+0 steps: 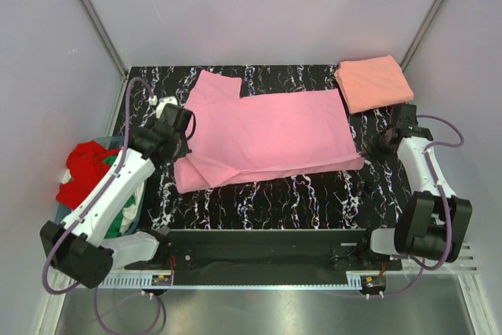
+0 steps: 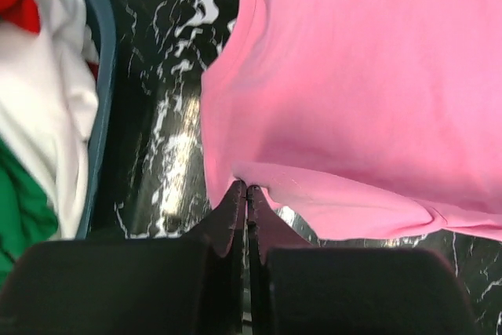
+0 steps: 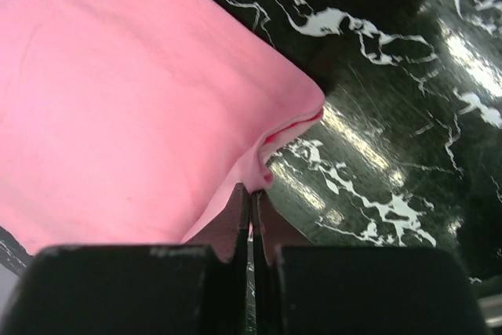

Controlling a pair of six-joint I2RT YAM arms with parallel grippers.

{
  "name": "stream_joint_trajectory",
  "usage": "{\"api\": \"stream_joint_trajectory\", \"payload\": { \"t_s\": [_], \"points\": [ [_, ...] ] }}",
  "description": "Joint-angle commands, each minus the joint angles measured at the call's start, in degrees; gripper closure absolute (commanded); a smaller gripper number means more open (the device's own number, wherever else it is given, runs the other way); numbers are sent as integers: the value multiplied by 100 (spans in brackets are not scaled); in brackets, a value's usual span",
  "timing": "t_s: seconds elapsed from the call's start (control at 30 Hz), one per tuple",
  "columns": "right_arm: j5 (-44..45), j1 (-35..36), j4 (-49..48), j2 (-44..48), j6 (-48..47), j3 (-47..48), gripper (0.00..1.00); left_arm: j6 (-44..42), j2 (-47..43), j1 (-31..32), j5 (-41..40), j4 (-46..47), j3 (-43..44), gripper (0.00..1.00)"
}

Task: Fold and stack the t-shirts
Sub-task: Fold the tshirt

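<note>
A pink shirt (image 1: 267,135) lay part-folded on the bench (image 1: 314,194), left gripper (image 2: 246,191) and right gripper (image 3: 251,194) pinching its nine and three o'clock edges. An orange shirt (image 1: 374,82) sat folded at two o'clock; unfolded shirts (image 1: 86,166) lay heaped at eight.

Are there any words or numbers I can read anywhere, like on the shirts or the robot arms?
None can be read.
The pink t-shirt and the salmon-orange t-shirt are plain.
The table shows only white marble veins.
The left arm, the right arm and the basket carry no legible marking.
</note>
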State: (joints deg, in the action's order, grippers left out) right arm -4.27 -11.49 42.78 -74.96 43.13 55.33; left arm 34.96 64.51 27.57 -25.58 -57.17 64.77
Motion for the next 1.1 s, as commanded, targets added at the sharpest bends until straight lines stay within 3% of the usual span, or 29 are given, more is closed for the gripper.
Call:
{"api": "stream_joint_trajectory", "payload": {
  "t_s": [0.0,0.23,0.8,0.87,0.93,0.97,1.0,1.07],
  "points": [
    [-179,-12,-341,-387,-209,486,100,-1034,411,-436,580,917,430,100],
    [-285,6,-543,-1354,-279,1155,100,-1307,1555,-1069,889,1173,1186,100],
    [-126,296,-596,-3252,-349,2570,100,-1545,3559,-1465,440,1041,2329,100],
    [-92,296,-543,-3577,-393,2841,90,-1519,3918,-1526,431,918,2609,98],
    [-48,296,-403,-3875,-508,3061,71,-1510,4165,-1623,458,822,2855,86],
    [66,296,-333,-3964,-534,3306,45,-1510,4401,-1658,458,699,3135,78],
    [76,296,-219,-4035,-647,3431,34,-1492,4508,-1737,466,594,3321,65],
    [198,296,-43,-4141,-745,3799,10,-1448,4605,-1773,449,226,3777,54]
  ]
}}
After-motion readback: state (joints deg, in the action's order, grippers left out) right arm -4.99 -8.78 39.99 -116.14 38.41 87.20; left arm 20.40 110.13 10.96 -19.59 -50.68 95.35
